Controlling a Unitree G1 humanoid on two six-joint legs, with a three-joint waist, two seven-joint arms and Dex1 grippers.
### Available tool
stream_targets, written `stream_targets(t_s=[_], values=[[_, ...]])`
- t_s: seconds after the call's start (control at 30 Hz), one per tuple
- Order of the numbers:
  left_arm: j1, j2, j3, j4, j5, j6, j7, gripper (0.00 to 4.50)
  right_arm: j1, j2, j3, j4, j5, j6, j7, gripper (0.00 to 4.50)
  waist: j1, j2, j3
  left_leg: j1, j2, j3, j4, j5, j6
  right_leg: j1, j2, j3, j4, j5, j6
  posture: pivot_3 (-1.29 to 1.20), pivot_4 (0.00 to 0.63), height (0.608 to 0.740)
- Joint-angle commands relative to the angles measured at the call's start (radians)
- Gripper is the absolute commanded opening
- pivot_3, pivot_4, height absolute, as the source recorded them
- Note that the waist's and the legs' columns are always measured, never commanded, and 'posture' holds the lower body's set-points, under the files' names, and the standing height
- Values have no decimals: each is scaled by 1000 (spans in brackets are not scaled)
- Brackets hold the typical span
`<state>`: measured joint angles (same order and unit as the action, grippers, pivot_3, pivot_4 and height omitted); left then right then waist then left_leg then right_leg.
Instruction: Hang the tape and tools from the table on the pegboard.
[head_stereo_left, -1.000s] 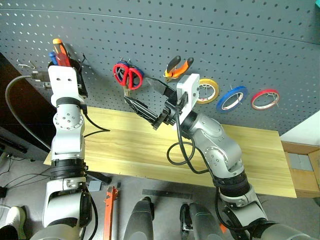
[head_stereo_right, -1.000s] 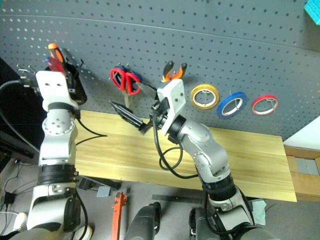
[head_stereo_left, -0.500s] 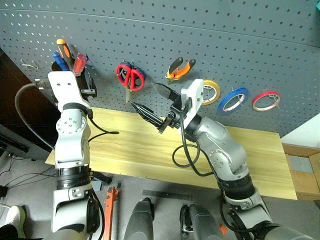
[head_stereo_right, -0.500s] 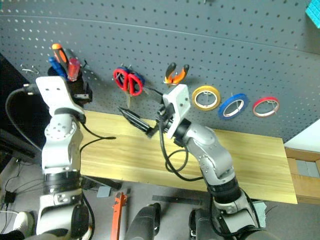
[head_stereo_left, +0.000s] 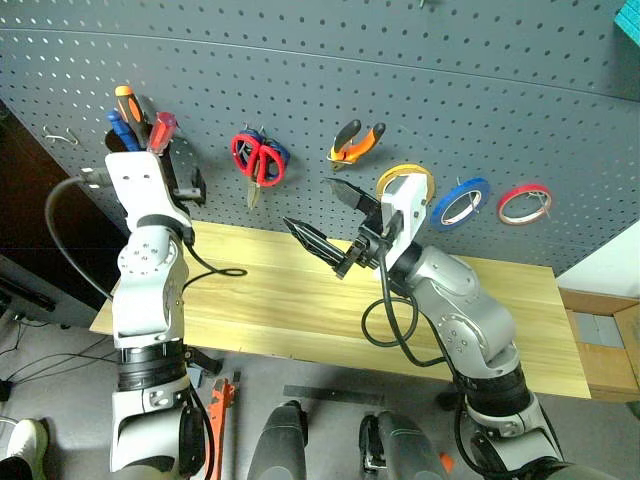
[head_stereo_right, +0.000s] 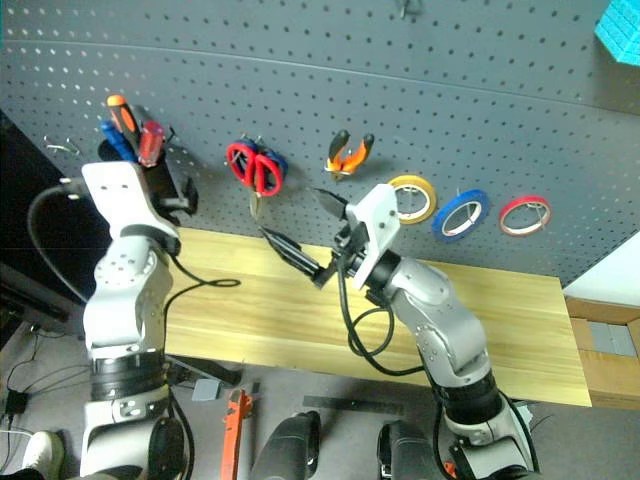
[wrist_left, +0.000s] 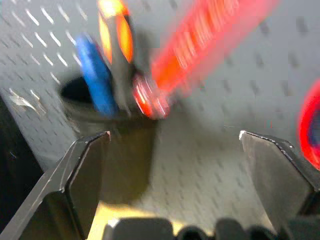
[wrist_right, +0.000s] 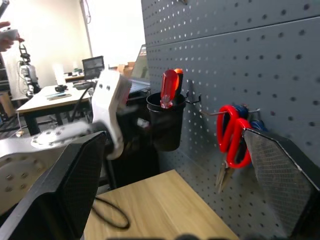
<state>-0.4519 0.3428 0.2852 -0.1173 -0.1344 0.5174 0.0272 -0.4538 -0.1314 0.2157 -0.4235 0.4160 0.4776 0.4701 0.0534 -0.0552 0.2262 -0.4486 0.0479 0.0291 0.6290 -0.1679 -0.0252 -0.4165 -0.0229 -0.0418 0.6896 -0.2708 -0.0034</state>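
Pegboard (head_stereo_left: 400, 70) across upper frame, head views. Hung in a row, left to right: black cup (head_stereo_left: 128, 140) at upper left holding dark-red-handled screwdriver (head_stereo_left: 162, 128) with an orange-handled and a blue-handled tool; red-looped scissors (head_stereo_left: 254, 160) over a blue-looped pair; orange-and-black pliers (head_stereo_left: 357, 140); yellow tape ring (head_stereo_left: 403, 178), partly behind right end effector housing; blue tape (head_stereo_left: 459, 201); red-pink ring (head_stereo_left: 525, 203).

Wooden surface (head_stereo_left: 260, 300) below the board, bare except for a looping black cable.

Left end effector (wrist_left: 175, 165) at left of frame, just beside the cup: fingers spread wide, nothing between them. In left wrist view, cup and tool handles close ahead, blurred.

Right end effector (head_stereo_left: 325, 220) at frame centre, above the surface, below scissors and pliers: fingers (head_stereo_left: 310, 240) spread wide, empty. In right wrist view, scissors and cup on the board ahead, left arm beside the cup.
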Motion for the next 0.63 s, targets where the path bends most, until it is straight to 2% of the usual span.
stream_targets(t_s=[0.03,0.2,0.33,0.5,0.63], values=[[77,-29,-34,-123,-22,97,-18,4455,102,-75,-19,-87,-26,29,-15,4500,2,0,-6,1,0,0,0,0,0,1,0,0,-1,0,0,165,148,740],[181,-91,-76,-184,-52,181,-40,4455,308,-151,-56,-99,-185,62,-184,4500,13,1,-25,8,0,-3,-1,-2,3,12,0,-3,-7,0,0,142,109,740],[206,-111,-110,-148,-53,179,-72,4455,419,-127,-147,-79,-278,114,-347,4500,12,5,-55,12,0,1,-2,-2,3,13,0,0,-7,0,0,105,75,740],[193,-106,-145,-19,-47,114,-141,4455,451,-53,-285,-42,-248,163,-418,4500,-3,14,-100,15,0,4,-1,-2,4,14,2,3,-7,-2,2,51,29,740],[129,-88,-149,91,-47,54,-196,4455,432,-58,-293,7,-283,126,-414,4500,-14,15,-126,16,-2,6,-1,-3,4,15,5,4,-8,-2,2,32,0,740]])
